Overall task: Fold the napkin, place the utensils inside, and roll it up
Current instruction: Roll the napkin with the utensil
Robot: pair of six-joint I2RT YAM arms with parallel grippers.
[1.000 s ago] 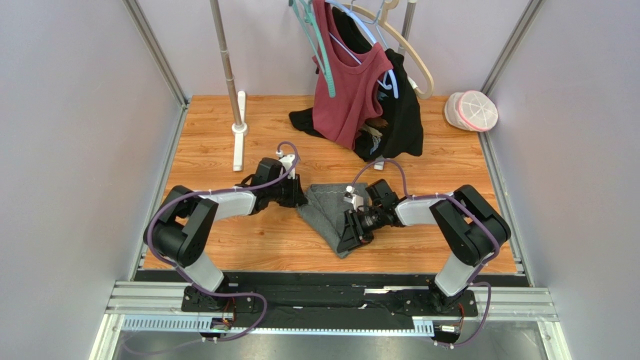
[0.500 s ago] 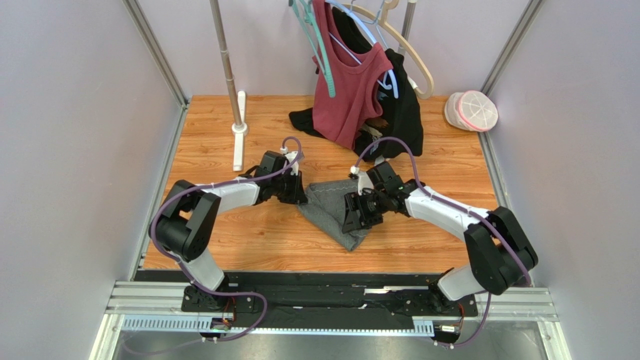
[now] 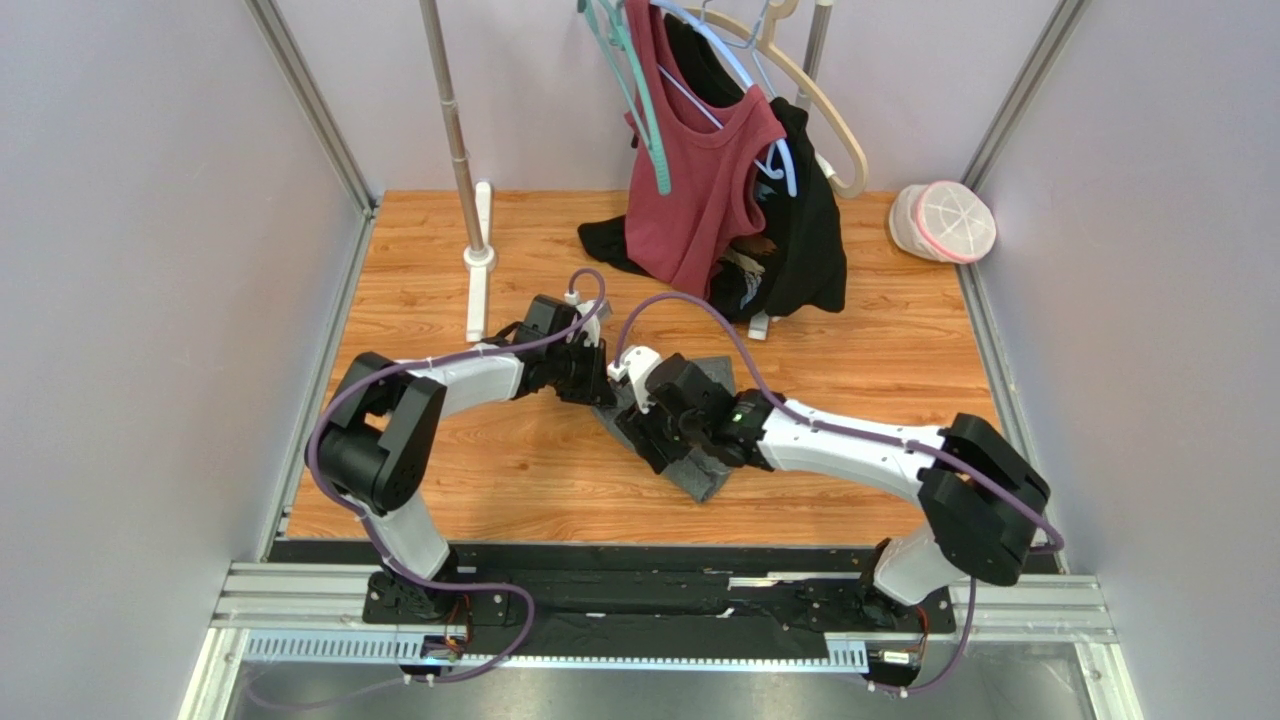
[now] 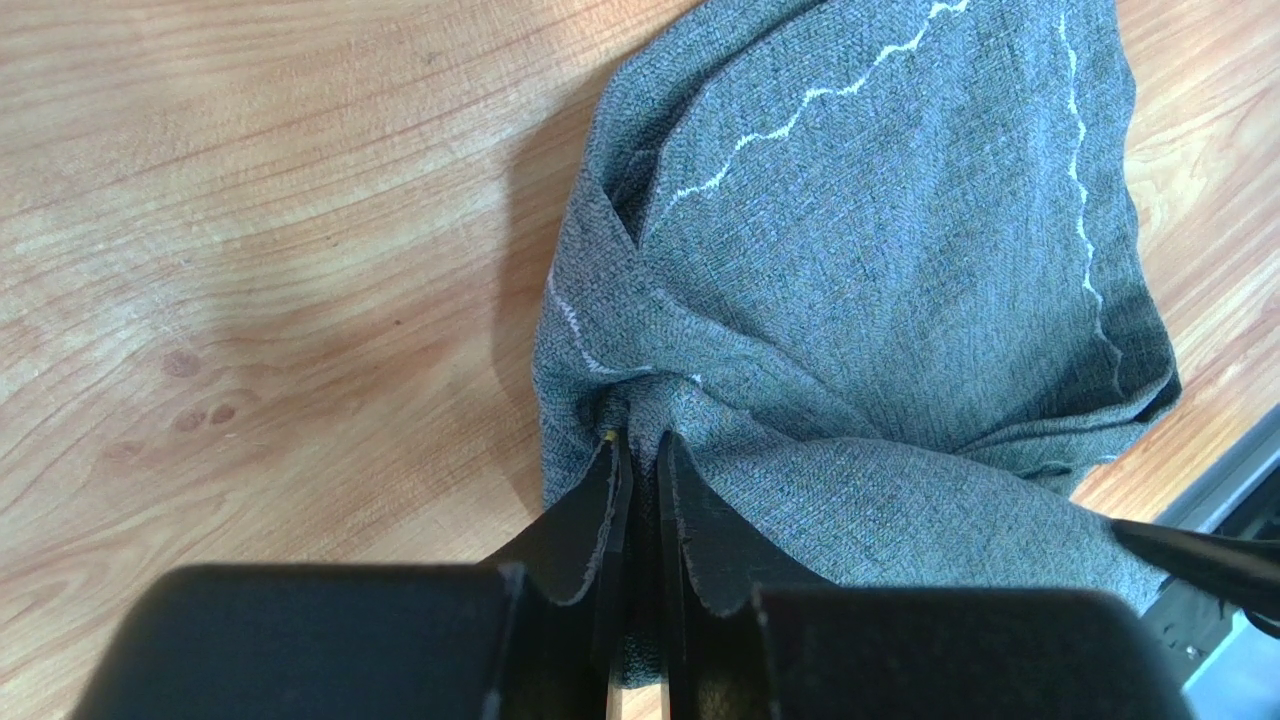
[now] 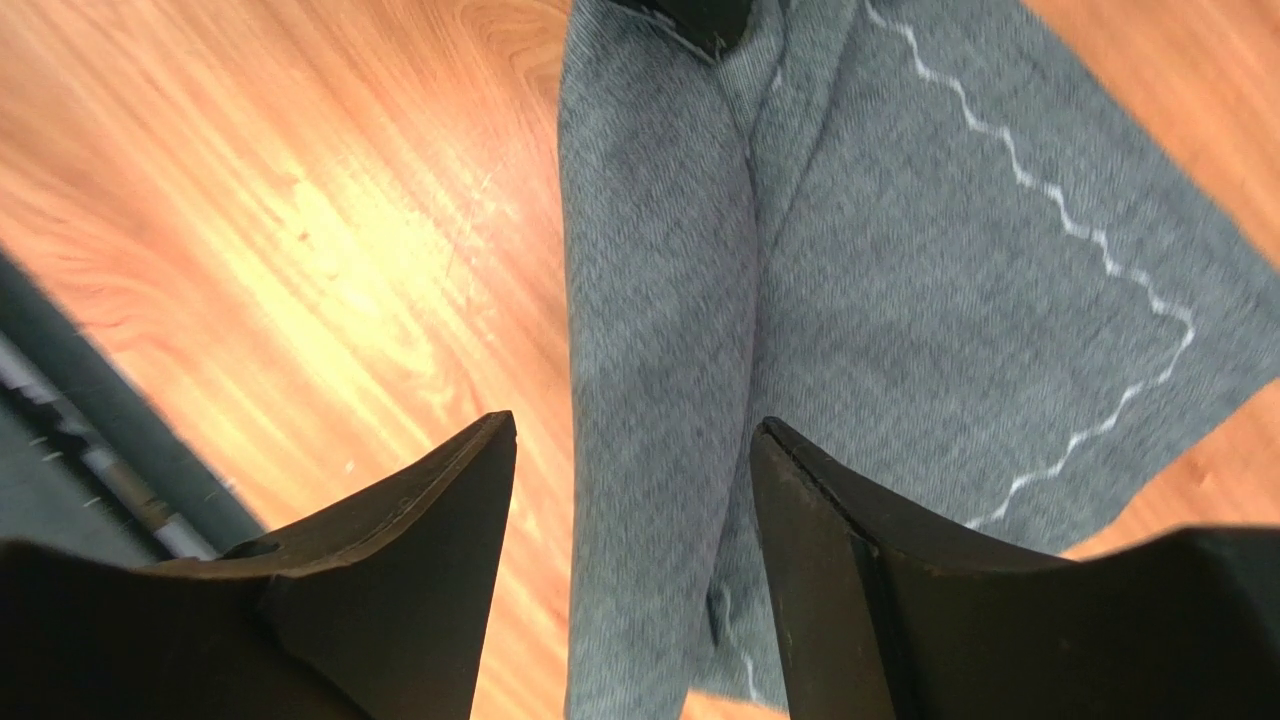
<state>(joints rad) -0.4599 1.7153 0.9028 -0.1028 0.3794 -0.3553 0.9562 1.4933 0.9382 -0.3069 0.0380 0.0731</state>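
Napkin (image 4: 902,300) of dark grey felt-like cloth, edged with a pale wavy stitched line, lies loosely folded and rumpled on the desk (image 3: 436,480), near its middle and between the two arms. A bunched fold on its left side is pinched in the left gripper (image 4: 634,443), whose jaws press nearly together on the cloth and draw creases toward that spot. The right gripper (image 5: 631,425) is over the napkin with its jaws spread apart and holding nothing, a long ridge of cloth running beneath the gap. From overhead the right arm covers most of the napkin, so only its near corner and slivers at the sides show; what the folds enclose cannot be made out. The desk has an orange wood-grain top, fenced by pale lilac walls (image 3: 150,300) and metal corner posts. At the far side stands a rack pole (image 3: 451,120), with a maroon tank top (image 3: 699,165) and a black garment (image 3: 812,225) on hangers, and a pink-and-white cap (image 3: 944,221) sits in the far right corner.
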